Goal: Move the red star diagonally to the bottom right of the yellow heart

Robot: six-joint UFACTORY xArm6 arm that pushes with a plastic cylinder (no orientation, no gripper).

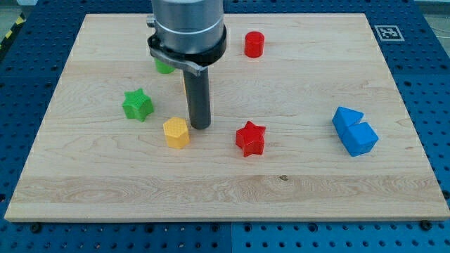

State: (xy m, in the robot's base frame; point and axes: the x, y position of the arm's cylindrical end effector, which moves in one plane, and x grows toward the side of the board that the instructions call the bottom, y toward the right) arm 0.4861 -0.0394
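1. Nearest the view's bottom: a bare stretch of pale wooden tabletop [225, 190], with blue perforated base plate [42, 28] around it on all sides.
2. Next up, right of centre: red plastic star-shaped block [250, 138], flat on the wood, the task's own piece. Sits to the view's right of the rod, apart from it, level with the yellow piece.
3. At much the same depth, left of centre: yellow plastic block [176, 132], roughly six-sided from this angle, true shape hard to tell.
4. Between those two, just beside the yellow block on its right: my tip [200, 126], lower end of a straight dark rod, down at the wood. Contact with the yellow block not certain. Jaws: none on show, only the rod below a grey round housing.
5. Far right, similar depth: two blue plastic blocks touching, one triangular, one a cube, well apart from the rest.
6. Farther back, left: green plastic star-shaped block [138, 105].
7. Behind the rod's left edge: orange-yellow sliver [184, 83], too hidden to name.
8. Farther still: green block [164, 67], partly hidden by the housing.
9. Near the view's top: red plastic cylinder [254, 44]; at top right corner, printed black-and-white marker [387, 32].
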